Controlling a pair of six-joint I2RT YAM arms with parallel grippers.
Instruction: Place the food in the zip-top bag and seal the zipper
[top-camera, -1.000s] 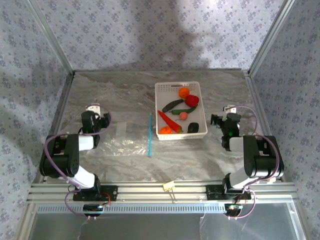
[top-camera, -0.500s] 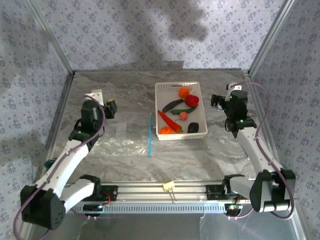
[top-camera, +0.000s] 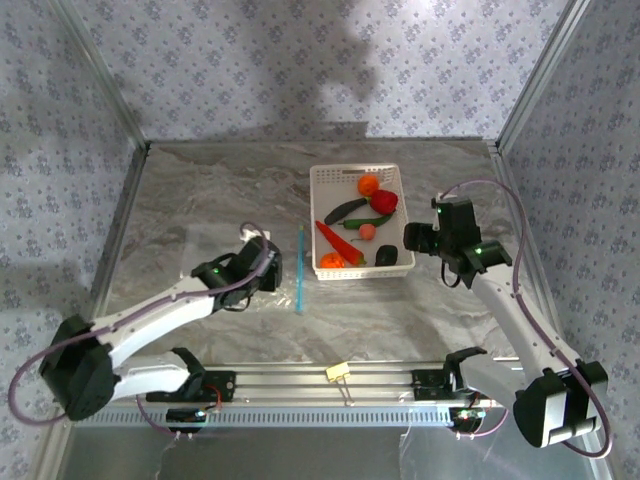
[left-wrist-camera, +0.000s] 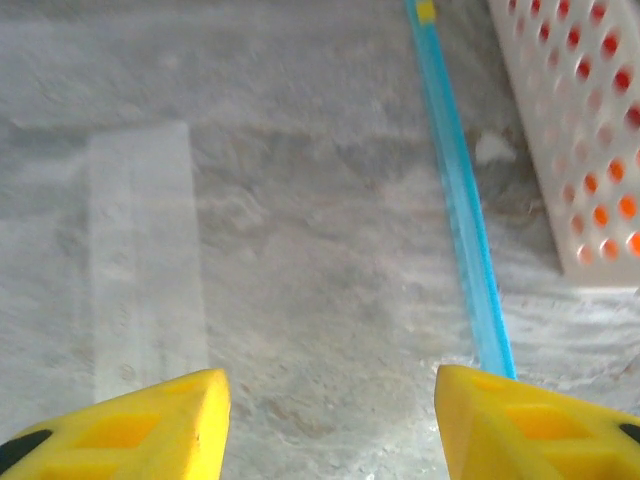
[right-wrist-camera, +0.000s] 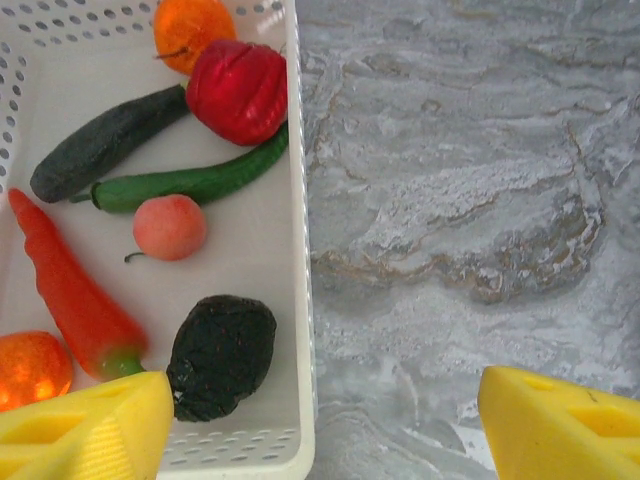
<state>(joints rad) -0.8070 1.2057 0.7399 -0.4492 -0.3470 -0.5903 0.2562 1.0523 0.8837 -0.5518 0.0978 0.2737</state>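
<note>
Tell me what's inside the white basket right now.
A long red chili, a red pepper, a dark cucumber, a green cucumber, a pink fruit, two orange fruits and a dark lump. Anything beneath them is hidden.

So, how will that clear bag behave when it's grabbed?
The zip-top bag lies flat with the table showing through, so it's probably thin, light and floppy, likely sagging when lifted. Its glossy film may slip in the open left gripper; the zipper looks like the firmer hold.

We note a white perforated basket (right-wrist-camera: 302, 250), red pepper (right-wrist-camera: 238, 90), long red chili, light blue zipper (left-wrist-camera: 462, 210), grey marbled table (right-wrist-camera: 450, 200), yellow fingers (right-wrist-camera: 560, 425).
</note>
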